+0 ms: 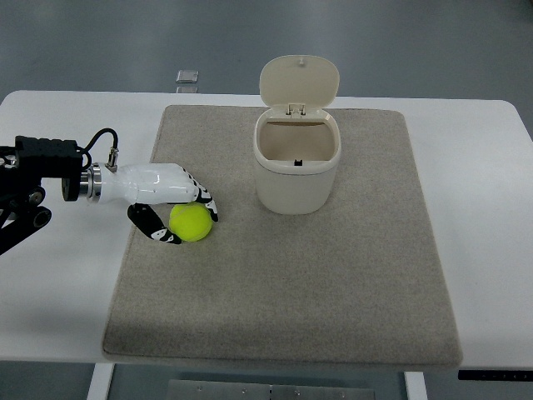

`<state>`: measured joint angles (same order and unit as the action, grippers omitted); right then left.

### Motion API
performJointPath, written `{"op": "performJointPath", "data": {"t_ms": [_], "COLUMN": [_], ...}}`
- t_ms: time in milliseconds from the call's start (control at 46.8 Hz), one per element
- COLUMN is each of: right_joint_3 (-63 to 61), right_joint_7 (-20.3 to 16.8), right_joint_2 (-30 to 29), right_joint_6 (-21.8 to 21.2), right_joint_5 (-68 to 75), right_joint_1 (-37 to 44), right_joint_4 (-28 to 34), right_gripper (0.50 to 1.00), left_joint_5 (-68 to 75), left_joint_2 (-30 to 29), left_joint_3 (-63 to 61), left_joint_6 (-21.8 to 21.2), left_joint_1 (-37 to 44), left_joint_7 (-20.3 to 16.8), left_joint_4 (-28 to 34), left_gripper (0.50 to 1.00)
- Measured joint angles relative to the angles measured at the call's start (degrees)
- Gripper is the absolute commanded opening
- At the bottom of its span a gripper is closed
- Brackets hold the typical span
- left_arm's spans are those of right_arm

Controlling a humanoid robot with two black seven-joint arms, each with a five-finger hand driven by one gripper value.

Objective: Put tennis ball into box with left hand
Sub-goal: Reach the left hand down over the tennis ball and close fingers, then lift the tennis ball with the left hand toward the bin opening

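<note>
The left hand (166,200) reaches in from the left edge, its white shell low over a grey mat (283,283) that covers most of the white table (58,283). Its black-and-white fingers (154,227) are curled around a yellow-green tennis ball (191,222): one bends under the ball's left side, and others wrap over its top and down toward its upper right. The ball sits in the curl of the fingers, touching them, and appears to rest on the mat. To the right of the fingers and a little farther from the robot stands a cream box (296,171) with its hinged lid tipped up and back, its opening bare. The box is apart from the fingertips, with open mat between. A small grey square (188,78) lies beyond the table's far edge.
</note>
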<state>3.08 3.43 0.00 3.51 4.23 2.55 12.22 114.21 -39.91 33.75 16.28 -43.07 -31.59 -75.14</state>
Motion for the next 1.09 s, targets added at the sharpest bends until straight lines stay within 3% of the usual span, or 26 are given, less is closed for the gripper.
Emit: {"op": "performJointPath", "data": {"t_ms": [257, 385, 513, 813, 1091], "right_joint_3": [0.0, 0.0, 0.0, 0.0, 0.0], "right_joint_7": [0.0, 0.0, 0.0, 0.0, 0.0], "right_joint_2": [0.0, 0.0, 0.0, 0.0, 0.0], "right_joint_6": [0.0, 0.0, 0.0, 0.0, 0.0], "right_joint_5": [0.0, 0.0, 0.0, 0.0, 0.0], "right_joint_1": [0.0, 0.0, 0.0, 0.0, 0.0], "right_joint_4": [0.0, 0.0, 0.0, 0.0, 0.0], "right_gripper": [0.913, 0.913, 0.913, 0.913, 0.913], "left_joint_5": [0.4, -0.1, -0.1, 0.4, 0.7], "left_joint_2": [-4.8, -11.5, -13.0, -7.9, 1.2], "left_joint_3": [0.3, 0.7, 0.7, -2.6, -13.0], "left_joint_6": [-5.0, -5.7, -5.7, -4.9, -5.0], "left_joint_1": [-2.2, -6.0, -11.0, -22.0, -32.6], "left_joint_7": [-0.4, -0.8, -1.7, -1.6, -0.3], "left_joint_4": [-3.9, -9.9, -12.0, -11.3, -4.8], "left_gripper": [0.5, 0.5, 0.5, 0.5, 0.5]}}
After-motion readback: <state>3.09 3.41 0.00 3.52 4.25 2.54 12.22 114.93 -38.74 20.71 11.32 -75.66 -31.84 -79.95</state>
